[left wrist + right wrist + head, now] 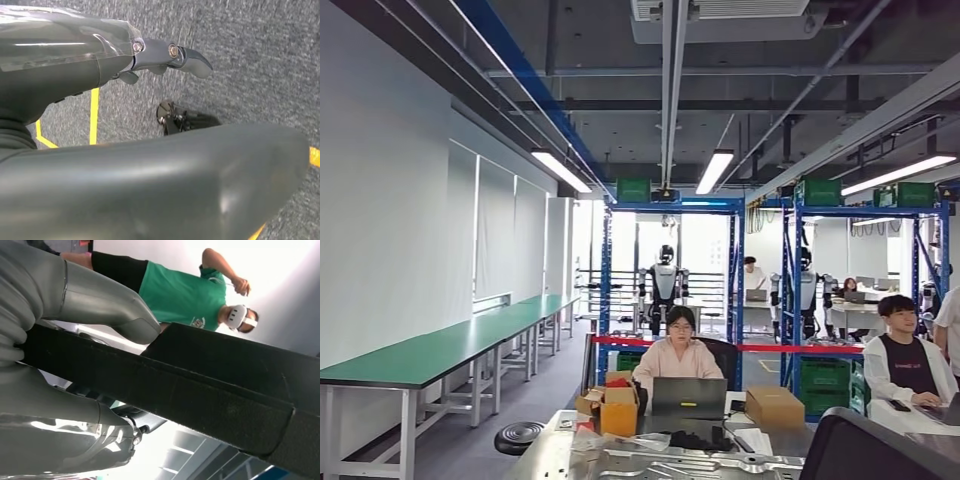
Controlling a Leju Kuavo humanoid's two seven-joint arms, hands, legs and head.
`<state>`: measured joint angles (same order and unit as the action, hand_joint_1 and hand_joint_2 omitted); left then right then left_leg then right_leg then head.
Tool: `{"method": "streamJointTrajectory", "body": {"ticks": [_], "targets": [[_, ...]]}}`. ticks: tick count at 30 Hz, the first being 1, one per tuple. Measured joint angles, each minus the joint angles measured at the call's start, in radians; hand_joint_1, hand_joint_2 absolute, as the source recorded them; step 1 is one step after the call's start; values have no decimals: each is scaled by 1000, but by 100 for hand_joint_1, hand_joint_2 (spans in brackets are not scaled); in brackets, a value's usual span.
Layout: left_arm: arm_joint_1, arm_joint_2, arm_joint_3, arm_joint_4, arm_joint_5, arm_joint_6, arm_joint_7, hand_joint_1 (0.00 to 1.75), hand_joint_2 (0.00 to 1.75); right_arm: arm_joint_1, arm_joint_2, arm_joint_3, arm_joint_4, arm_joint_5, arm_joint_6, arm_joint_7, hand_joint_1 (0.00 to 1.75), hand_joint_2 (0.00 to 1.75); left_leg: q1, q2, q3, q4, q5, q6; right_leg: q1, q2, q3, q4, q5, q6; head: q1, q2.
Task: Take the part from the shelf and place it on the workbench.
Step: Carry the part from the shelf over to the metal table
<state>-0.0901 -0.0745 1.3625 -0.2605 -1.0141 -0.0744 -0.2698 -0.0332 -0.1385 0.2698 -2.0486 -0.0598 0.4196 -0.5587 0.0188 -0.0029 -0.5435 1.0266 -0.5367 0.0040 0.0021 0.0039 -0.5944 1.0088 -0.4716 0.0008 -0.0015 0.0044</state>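
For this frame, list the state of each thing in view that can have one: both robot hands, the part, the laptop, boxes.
right robot hand: grips the black part, thumb across it
black part: held, off any surface
left robot hand: holds nothing, fingers apart, above the carpet
laptop: open, in front of the seated person
orange cardboard box: flaps open
brown cardboard box: closed
ceiling lamps: lit
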Motion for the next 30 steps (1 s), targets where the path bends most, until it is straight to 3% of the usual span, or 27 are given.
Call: {"method": "streamJointTrajectory", "body": {"ticks": [2,4,5,6,7,9,11,16,18,20,21,22,24,26,30], "targets": [[-2,0,0,0,0,-1,-2,0,175,-2,0,0,-1,-1,0,0,175,175,0,0,-27,64,-36,-7,-5,-2,15,-14,-1,-7,0,0],[-2,0,0,0,0,-1,-2,0,175,-2,0,0,0,-2,0,0,175,175,0,0,-99,200,-90,-12,-4,-4,23,-15,-7,-13,0,0],[0,0,0,0,0,-1,-2,0,175,-1,0,0,0,-2,0,0,175,175,0,0,-133,255,-102,-13,-4,-3,27,-15,-11,-15,0,-1],[2,0,0,0,0,-1,-2,0,175,-1,0,0,1,-2,1,0,175,175,0,0,-153,278,-95,-14,-3,-2,33,-15,-16,-15,0,-1],[4,0,0,0,0,0,-2,0,175,0,0,0,1,-2,1,0,175,175,0,0,-153,259,-65,-13,-3,0,41,-15,-21,-14,0,-1],[5,0,0,0,0,0,-2,0,175,0,0,0,1,-3,1,0,175,175,0,0,-108,136,23,-8,-3,2,60,-13,-35,-8,0,-1],[3,0,0,0,0,0,-2,0,175,-1,0,0,2,-3,1,0,175,175,-3,-1,-66,35,64,1,0,3,69,-9,-48,2,0,-1],[4,0,0,0,0,0,-4,0,175,-2,-2,-2,2,-6,2,1,175,175,-2,-1,-50,5,53,25,-1,3,62,16,-74,25,0,-1],[1,0,0,0,0,0,-5,0,175,-1,-4,-4,1,-7,2,1,175,175,1,-1,-44,3,49,33,-5,1,12,117,-122,35,0,-1],[1,1,0,0,0,0,-5,0,175,2,-6,-5,2,-8,2,1,175,175,2,-1,-40,3,43,35,-9,1,-68,250,-163,42,0,-1],[2,0,0,0,0,0,-5,0,175,4,-7,-5,3,-8,2,1,175,175,2,-1,-36,3,39,35,-10,0,-93,282,-160,44,0,-1],[3,0,0,0,0,0,-5,0,175,5,-7,-5,3,-8,2,1,175,175,2,-1,-30,3,35,35,-11,0,-99,274,-136,44,0,-1],[4,0,0,0,0,0,-5,0,175,5,-8,-5,3,-9,2,1,175,175,2,-2,-12,2,23,31,-11,0,-59,156,-48,40,0,-1],[3,0,0,0,0,0,-6,0,175,4,-8,-5,3,-10,4,0,175,175,-1,-3,0,1,13,23,-7,-1,-14,45,1,30,0,-1],[2,0,0,0,2,0,-6,0,175,11,-11,-5,3,-13,9,0,175,175,-1,-2,6,-5,3,1,-4,2,4,6,-9,7,0,0]]}}
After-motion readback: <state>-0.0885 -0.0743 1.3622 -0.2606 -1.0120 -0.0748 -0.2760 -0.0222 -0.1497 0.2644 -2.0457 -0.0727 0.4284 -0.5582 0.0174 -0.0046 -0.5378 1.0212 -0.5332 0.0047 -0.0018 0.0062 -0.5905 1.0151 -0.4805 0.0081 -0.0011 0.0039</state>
